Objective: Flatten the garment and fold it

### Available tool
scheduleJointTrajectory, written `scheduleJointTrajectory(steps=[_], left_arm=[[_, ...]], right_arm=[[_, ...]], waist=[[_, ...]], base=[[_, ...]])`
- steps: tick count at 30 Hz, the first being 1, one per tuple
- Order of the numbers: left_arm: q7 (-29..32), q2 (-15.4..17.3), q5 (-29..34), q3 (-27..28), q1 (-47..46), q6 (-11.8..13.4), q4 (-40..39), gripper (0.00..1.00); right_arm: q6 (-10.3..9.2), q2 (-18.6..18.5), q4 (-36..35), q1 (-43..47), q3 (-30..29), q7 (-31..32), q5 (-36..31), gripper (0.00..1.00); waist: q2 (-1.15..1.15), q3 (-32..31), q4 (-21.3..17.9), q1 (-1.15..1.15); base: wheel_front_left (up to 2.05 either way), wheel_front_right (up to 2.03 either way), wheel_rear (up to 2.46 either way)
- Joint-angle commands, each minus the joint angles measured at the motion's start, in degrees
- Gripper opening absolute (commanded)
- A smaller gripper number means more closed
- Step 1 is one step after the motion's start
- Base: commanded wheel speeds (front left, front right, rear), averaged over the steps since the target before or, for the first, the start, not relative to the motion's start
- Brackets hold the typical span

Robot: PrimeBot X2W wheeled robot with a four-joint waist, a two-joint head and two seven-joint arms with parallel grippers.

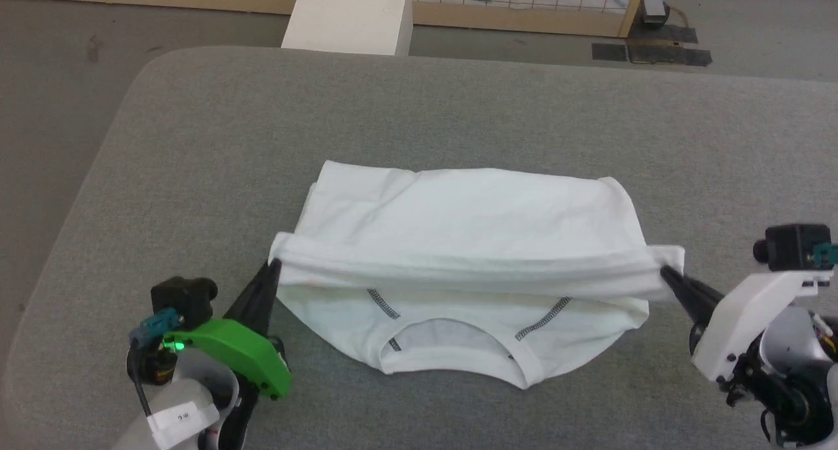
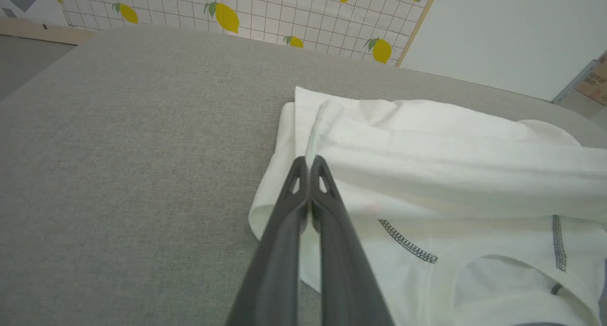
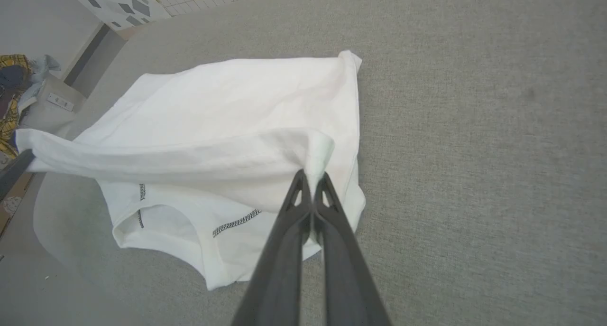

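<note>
Garment (image 1: 468, 214) laid centrally on table (image 1: 196, 142), folded edge held raised by clamped jaws of left gripper (image 1: 272, 266) and right gripper (image 1: 664, 273), white box (image 1: 350, 14) beyond far edge, lemon-print panel (image 2: 227, 15) shown by left wrist view

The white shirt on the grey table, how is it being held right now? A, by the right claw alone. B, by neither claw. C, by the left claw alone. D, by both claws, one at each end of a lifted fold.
D: the left claw and the right claw are each shut on one end of the raised fold of the shirt.
</note>
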Motion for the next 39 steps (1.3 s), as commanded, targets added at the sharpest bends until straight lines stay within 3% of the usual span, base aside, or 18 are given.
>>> scheduleJointTrajectory(steps=[1,11,21,22,23,24,32,39], left_arm=[[-0.35,0.08,-0.37,0.25,1.30,0.47,0.22,0.00],[1.24,-0.81,-2.36,0.16,3.31,1.47,5.78,0.00],[4.90,-1.72,-3.22,-0.84,2.15,2.22,11.74,0.00],[5.16,-1.75,-3.37,-0.84,2.02,2.23,11.98,0.01],[5.69,-1.71,-3.43,-0.99,1.95,2.28,12.21,0.30],[6.49,-1.66,-3.57,-1.17,1.92,2.33,12.38,1.00],[13.04,0.54,-6.42,-0.76,3.23,2.93,11.27,1.00],[17.59,5.00,-10.46,3.05,5.70,5.96,4.70,1.00]], right_arm=[[-0.08,0.46,-0.48,1.39,-0.52,0.46,-0.55,0.00],[-0.08,2.21,2.30,5.18,0.52,0.56,-2.44,0.00],[-0.08,1.58,6.18,5.81,2.88,0.54,-3.35,0.00],[-0.08,1.58,6.42,5.78,2.98,0.69,-3.38,0.10],[-0.08,1.47,6.47,5.76,3.37,0.87,-3.37,1.00],[-0.08,1.43,6.49,5.79,3.55,0.99,-3.26,1.00],[-0.08,1.14,4.27,7.63,1.64,5.51,0.32,1.00],[-0.08,-0.81,-1.45,7.28,-5.03,10.78,2.44,1.00]], waist=[[0.00,-0.12,-0.26,0.01],[0.00,0.89,-1.48,0.01],[0.00,1.61,-1.63,0.01],[0.00,1.55,-1.65,0.01],[0.00,1.44,-1.66,0.01],[0.00,1.28,-1.69,0.01],[0.00,-0.22,-1.80,0.01],[0.00,-0.67,-1.77,0.01]], base=[[0.00,0.00,0.00],[0.00,0.00,0.00],[0.00,0.00,0.00],[0.00,0.00,0.00],[0.00,0.00,0.00],[0.00,0.00,0.00],[0.00,0.00,0.00],[0.00,0.00,0.00]])
